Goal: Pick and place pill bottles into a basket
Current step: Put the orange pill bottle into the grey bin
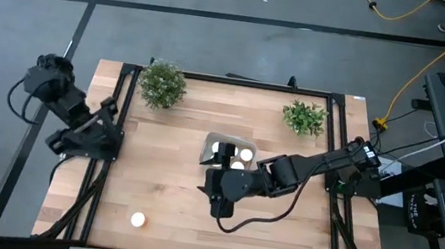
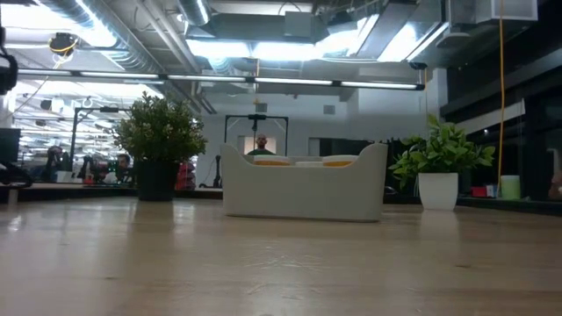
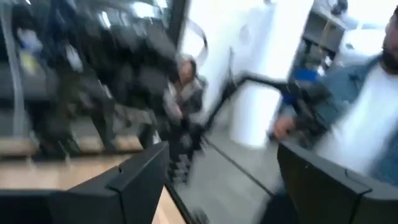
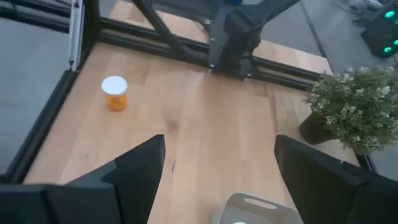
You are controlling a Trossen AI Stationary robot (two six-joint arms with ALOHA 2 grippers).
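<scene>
The pale basket [image 1: 213, 145] stands at the table's middle. Bottles with white caps [image 1: 246, 155] stand inside it, and their orange bodies peek over its rim in the low view [image 2: 272, 161]. One orange pill bottle with a white cap [image 1: 138, 220] stands upright on the wood near the front left; it also shows in the right wrist view [image 4: 115, 93]. My right gripper [image 1: 214, 181] hovers open and empty at the basket's near side, above its rim [image 4: 258, 208]. My left gripper [image 1: 94, 134] is open and empty at the table's left edge.
Two green potted plants stand at the far edge, one at the left [image 1: 162, 84] and one at the right [image 1: 304, 117]. A dark metal frame [image 1: 122, 112] borders the table. A person [image 3: 367, 106] shows beyond the table in the left wrist view.
</scene>
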